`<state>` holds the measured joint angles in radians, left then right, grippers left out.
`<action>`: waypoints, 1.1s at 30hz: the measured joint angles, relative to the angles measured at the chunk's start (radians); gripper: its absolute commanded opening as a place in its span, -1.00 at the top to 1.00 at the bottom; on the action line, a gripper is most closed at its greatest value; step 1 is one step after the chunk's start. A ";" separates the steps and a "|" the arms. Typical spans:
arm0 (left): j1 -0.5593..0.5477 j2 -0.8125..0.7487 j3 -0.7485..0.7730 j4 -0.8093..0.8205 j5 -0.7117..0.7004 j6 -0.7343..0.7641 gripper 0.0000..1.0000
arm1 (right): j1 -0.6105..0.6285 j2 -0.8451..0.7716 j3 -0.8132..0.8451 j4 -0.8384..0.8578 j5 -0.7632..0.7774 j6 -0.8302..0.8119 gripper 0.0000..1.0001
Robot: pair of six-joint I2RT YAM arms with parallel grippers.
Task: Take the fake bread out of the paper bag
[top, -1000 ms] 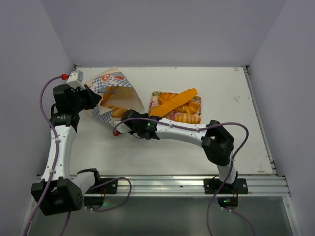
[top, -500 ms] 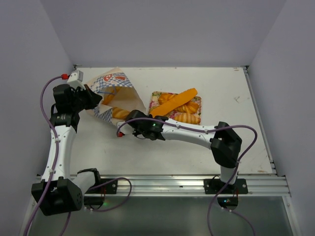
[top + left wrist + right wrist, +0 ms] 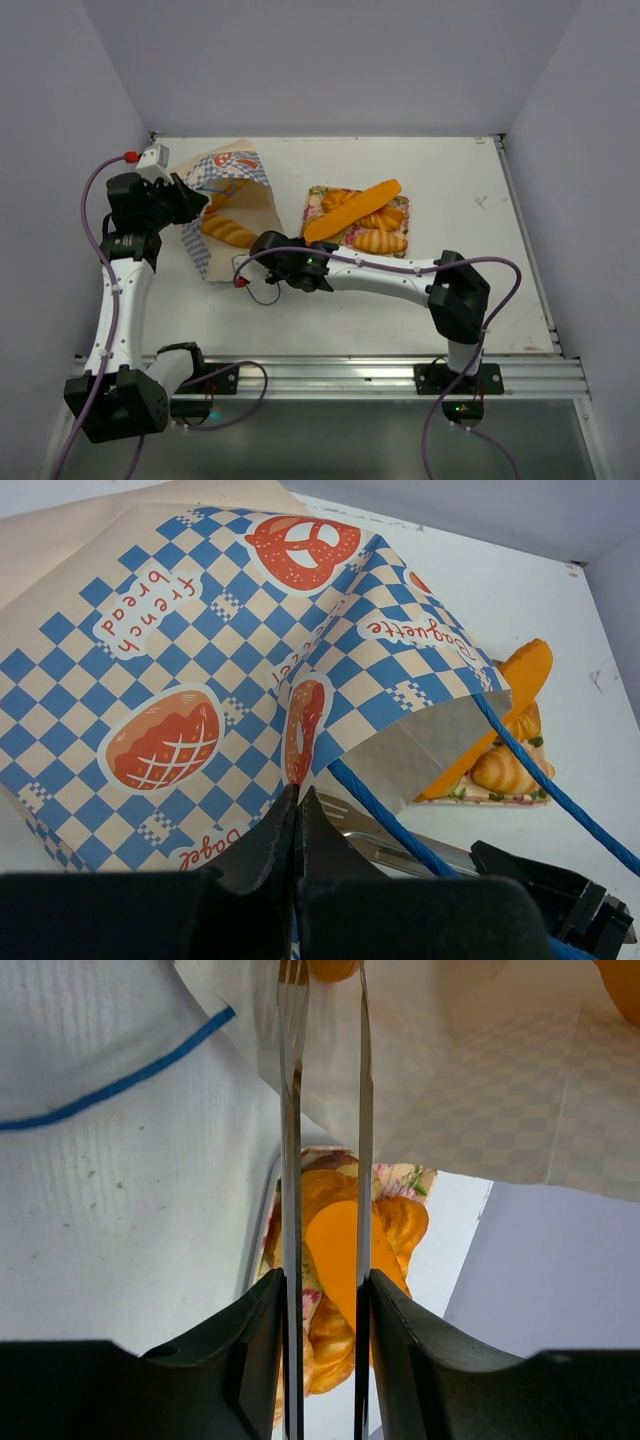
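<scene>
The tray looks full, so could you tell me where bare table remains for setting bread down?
The white table is bare right of the floral tray and behind it. It is crowded between the checkered paper bag and tray, where the right gripper works.

Left arm reaching up along left side, left gripper point(image 3: 297, 825) fingers pressing together. Right arm stretching leftward, elbow bending, right gripper point(image 3: 325, 1160) fingers standing slightly parted.

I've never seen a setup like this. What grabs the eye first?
Probably the blue-and-white checkered paper bag at the table's far left, tipped over with a golden bread loaf showing in its mouth; the left hand pinches its edge. Beside it toward the middle, a floral tray holds a heap of glossy orange breads, and the right arm stretches toward the bag.
</scene>
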<state>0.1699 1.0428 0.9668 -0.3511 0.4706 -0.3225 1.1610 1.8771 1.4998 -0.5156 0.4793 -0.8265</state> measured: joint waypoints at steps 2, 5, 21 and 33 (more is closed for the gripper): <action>0.000 0.000 0.000 -0.002 0.000 0.000 1.00 | 0.004 0.000 0.000 -0.001 0.000 0.000 0.17; 0.000 0.000 0.000 -0.003 0.000 0.000 1.00 | 0.006 0.000 0.006 -0.002 0.000 0.000 0.15; 0.000 -0.005 0.000 -0.006 0.004 -0.001 1.00 | 0.045 0.038 0.066 -0.002 0.005 0.011 0.13; 0.000 -0.009 0.000 -0.007 0.008 -0.008 1.00 | 0.056 0.110 0.078 0.016 0.054 0.021 0.12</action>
<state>0.1699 1.0340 0.9668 -0.3584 0.4789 -0.3309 1.2175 1.9873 1.5780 -0.4995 0.5335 -0.8051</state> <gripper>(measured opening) 0.005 0.441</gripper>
